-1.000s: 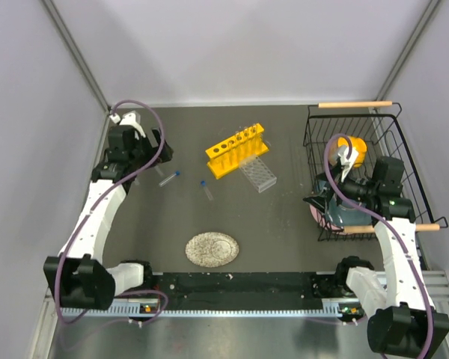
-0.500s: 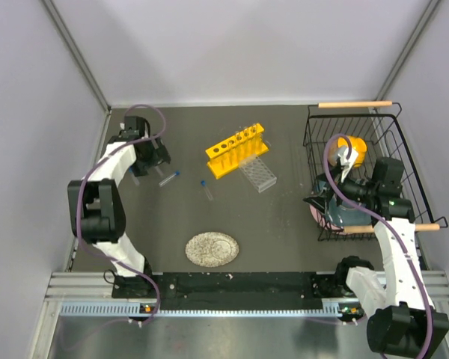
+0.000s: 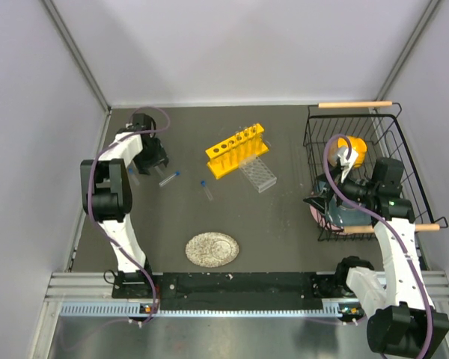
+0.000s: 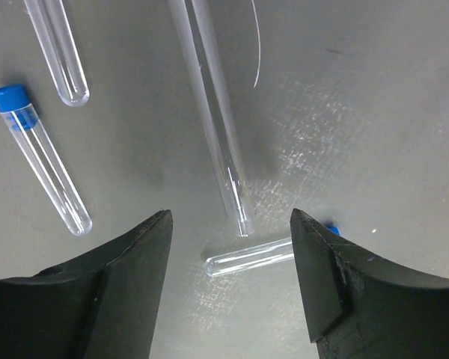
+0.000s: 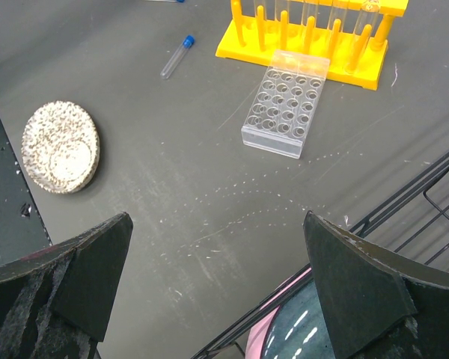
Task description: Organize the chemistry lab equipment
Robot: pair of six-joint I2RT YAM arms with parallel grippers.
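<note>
- Left wrist view: the left fingers (image 4: 127,277) are spread apart over the bench (image 4: 374,112), nothing gripped.
- Just past the tips, in the gap, a clear vial (image 4: 247,258) lies crosswise, with its blue cap by the finger on the view's right.
- A long thin glass tube (image 4: 213,120) runs away from that gap, its near end almost on the vial.
- Out past the other finger there's a blue-capped vial (image 4: 41,161), then a bare tube (image 4: 60,56) further off.
- Right wrist: the right fingers (image 5: 67,277) are wide and empty, above the wire basket (image 5: 434,187) rim.
- Ahead of them sits the clear gridded rack (image 5: 286,105), with the yellow rack (image 5: 307,45) just behind it holding tubes.
- The speckled plate (image 5: 60,148) lies beyond the finger on the view's left.
</note>
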